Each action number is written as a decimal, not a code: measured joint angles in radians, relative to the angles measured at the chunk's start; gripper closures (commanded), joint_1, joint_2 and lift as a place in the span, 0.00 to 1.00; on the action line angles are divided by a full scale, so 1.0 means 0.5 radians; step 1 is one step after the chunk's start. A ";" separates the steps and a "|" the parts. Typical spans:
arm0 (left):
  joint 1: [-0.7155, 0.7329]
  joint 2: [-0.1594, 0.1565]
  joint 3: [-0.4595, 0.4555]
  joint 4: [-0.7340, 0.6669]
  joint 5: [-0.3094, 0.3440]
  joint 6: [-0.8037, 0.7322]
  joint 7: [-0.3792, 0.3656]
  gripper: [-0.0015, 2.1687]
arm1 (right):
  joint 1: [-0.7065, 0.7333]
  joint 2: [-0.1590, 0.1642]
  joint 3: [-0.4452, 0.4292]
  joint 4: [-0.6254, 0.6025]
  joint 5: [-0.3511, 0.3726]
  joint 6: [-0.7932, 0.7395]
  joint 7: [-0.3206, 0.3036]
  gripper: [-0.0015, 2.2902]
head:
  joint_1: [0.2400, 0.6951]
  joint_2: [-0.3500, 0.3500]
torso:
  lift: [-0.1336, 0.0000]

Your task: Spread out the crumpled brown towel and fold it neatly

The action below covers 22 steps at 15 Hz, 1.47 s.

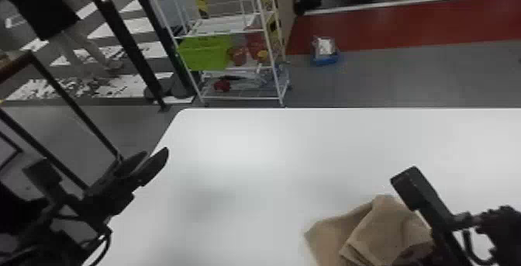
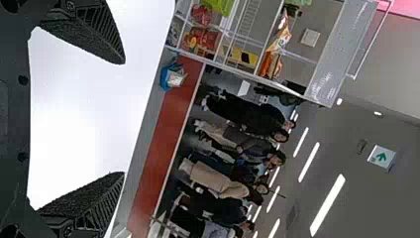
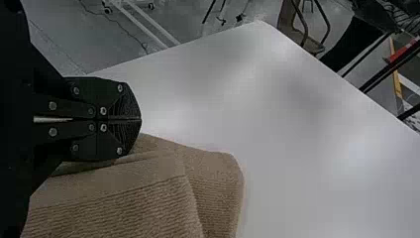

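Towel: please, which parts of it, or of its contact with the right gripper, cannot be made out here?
- Near end of the towel: cut off by the head view's bottom edge.
- Its underside and inner layers: hidden by the upper folds, head view and right wrist view.
- Whether the right gripper touches it: unclear in the right wrist view, where the gripper covers part of the towel's edge.

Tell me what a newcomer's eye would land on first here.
Probably the crumpled brown cloth towel, lying low on the right in the head view, on the broad white table. Then the two-fingered black right pincer, closed beside it, and the matching left pincer, open near the table's left edge.
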 measured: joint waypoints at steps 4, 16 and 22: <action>-0.001 -0.003 -0.028 0.000 -0.005 0.003 0.007 0.04 | 0.085 -0.200 -0.060 -0.141 -0.053 0.000 0.000 0.82 | 1.00 1.00 | 0.08; 0.006 -0.008 -0.043 -0.023 -0.018 0.008 0.016 0.04 | 0.333 -0.670 -0.540 -0.386 -0.118 0.000 0.048 0.82 | 1.00 1.00 | 0.08; 0.000 -0.016 -0.069 -0.060 -0.041 0.035 0.018 0.04 | 0.261 -0.722 -0.664 -0.278 -0.134 0.000 0.121 0.82 | 1.00 1.00 | 0.08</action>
